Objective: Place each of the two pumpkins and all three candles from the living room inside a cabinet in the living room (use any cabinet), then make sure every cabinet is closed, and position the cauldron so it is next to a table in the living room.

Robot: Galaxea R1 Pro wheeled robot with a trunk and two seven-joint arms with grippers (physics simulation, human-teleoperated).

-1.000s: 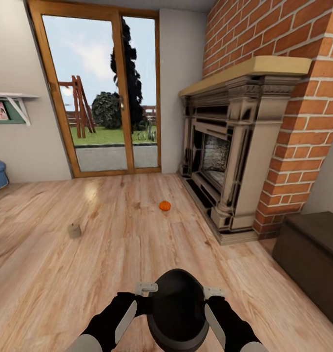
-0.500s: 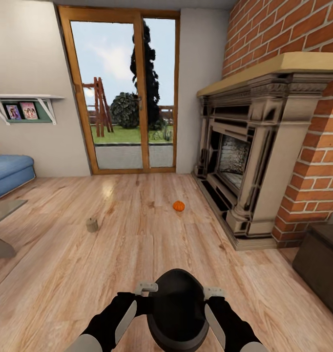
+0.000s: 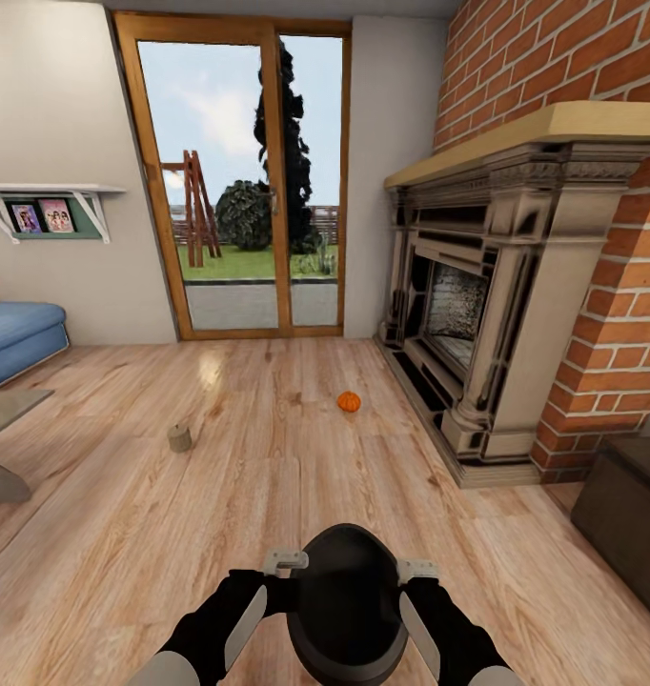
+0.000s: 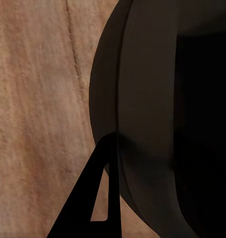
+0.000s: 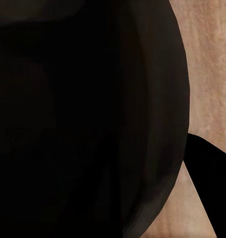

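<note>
Both hands, left (image 3: pixel 285 562) and right (image 3: pixel 417 570), clamp the cauldron (image 3: pixel 349 595); finger opening indeterminate. Carrying step. Pumpkin (image 3: pixel 349 402) at twelve o'clock, candle (image 3: pixel 179 438) at ten. Next: reach the bench

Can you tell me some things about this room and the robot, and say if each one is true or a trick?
1. A pumpkin sits on the wood floor near the fireplace. True.
2. The candle is standing on the blue sofa. False: it stands on the floor, away from the sofa.
3. The black cauldron sits between the robot's two arms. True.
4. The fireplace wall is painted green. False: it is red brick.
5. The pumpkin is touching the candle. False: they lie apart.
</note>
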